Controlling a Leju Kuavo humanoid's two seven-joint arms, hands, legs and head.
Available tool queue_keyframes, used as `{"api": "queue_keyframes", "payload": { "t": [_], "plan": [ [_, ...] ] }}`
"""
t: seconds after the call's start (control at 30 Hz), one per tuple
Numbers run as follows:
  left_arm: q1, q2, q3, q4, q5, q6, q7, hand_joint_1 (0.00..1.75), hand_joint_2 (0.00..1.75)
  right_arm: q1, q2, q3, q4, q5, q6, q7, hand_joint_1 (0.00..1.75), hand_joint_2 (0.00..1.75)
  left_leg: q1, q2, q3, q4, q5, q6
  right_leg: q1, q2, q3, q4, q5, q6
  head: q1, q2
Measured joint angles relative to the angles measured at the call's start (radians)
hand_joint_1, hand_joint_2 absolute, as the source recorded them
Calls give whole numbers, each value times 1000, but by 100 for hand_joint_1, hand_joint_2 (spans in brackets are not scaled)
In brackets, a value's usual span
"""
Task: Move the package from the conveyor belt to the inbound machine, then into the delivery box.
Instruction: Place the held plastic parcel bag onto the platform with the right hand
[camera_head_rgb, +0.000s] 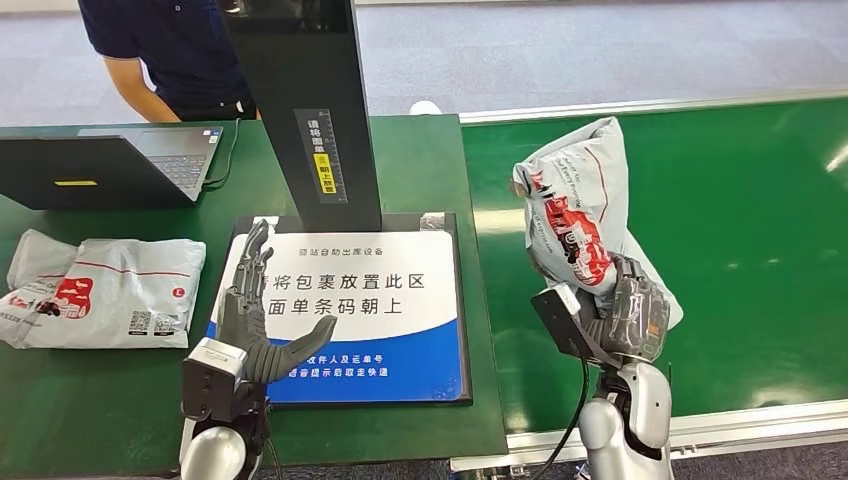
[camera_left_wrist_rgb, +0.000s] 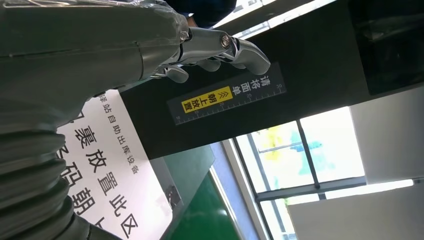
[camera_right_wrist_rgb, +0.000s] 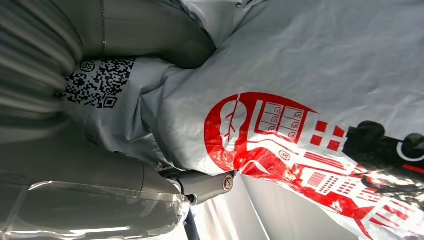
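Package (camera_head_rgb: 575, 205), grey plastic mailer with red print, held upright above green conveyor belt (camera_head_rgb: 740, 230), clear of belt surface. Right hand (camera_head_rgb: 632, 318) clamped round lower end of package, fingers wrapped into the film; upper part flops free. Left hand (camera_head_rgb: 250, 305) holding nothing, fingers raised and slightly curled over inbound machine pad (camera_head_rgb: 400, 300), white and blue sheet on green worktop (camera_head_rgb: 420, 170).

Risks, judged: slippery film sliding out of a low grip; floppy top snagging black scanner post (camera_head_rgb: 300, 100) during move left; label possibly landing face down. Left hand sits over drop zone, likely in the way. Open room between belt edge and pad. Second package (camera_head_rgb: 100, 290) and laptop (camera_head_rgb: 100, 165) well left. Person (camera_head_rgb: 170, 50) behind worktop.
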Motion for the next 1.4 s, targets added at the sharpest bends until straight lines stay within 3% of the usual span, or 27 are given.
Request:
{"api": "queue_keyframes", "payload": {
  "t": [0.2, 0.5, 0.97, 1.4],
  "plan": [
    [-5, 0, 1, 0, 0, 1, -5, 0, 175, -6, 1, 125, 10, -27, 50, -49, 175, 175, 0, 0, 0, 0, 0, 0, 0, 0, 0, 0, 0, 0, 0, 0],
    [-6, 0, 1, 0, 0, 10, -8, 0, 175, -53, -4, 363, 94, -93, 57, -51, 175, 175, 0, 0, -1, 0, 0, -1, 0, 0, -1, 1, 0, 0, 0, 0],
    [-12, 0, 0, 6, 1, 14, -12, 0, 175, -83, -24, 471, 156, -124, 60, -58, 175, 175, 0, 0, -1, 0, 0, -1, 0, 0, -1, 0, 0, 0, 0, 0],
    [-27, 1, -8, 22, 12, 34, -26, 0, 175, -177, -23, 606, 328, -168, 78, -65, 175, 175, 0, 0, -1, 0, 0, -1, 0, 0, -1, 1, 0, 0, 0, 0]
  ]
}}
